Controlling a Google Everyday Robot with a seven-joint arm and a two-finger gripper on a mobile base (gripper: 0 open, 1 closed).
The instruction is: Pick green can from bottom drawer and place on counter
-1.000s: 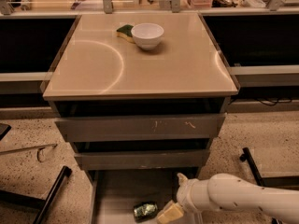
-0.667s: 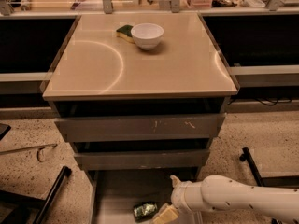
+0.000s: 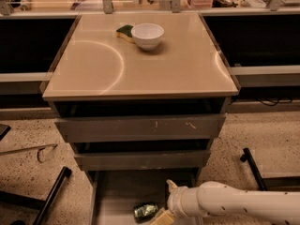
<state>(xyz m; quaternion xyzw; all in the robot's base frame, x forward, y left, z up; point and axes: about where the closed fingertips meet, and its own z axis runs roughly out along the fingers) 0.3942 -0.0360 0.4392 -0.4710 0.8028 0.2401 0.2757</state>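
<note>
Counter [image 3: 140,74]: glossy beige top, curved reflection mark toward its left edge. White bowl [image 3: 147,35]: upright, near the middle of the far edge. Green-yellow sponge [image 3: 124,32]: just left of the bowl, partly behind it. Two upper drawers [image 3: 140,128]: slightly open below the front edge. Bottom drawer [image 3: 117,196]: pulled out furthest. Green can [image 3: 145,211]: lying on the drawer floor, near its middle. Gripper [image 3: 161,218]: low in the drawer, just right of the can, on the white arm [image 3: 234,204]; open, not gripping anything.
</note>
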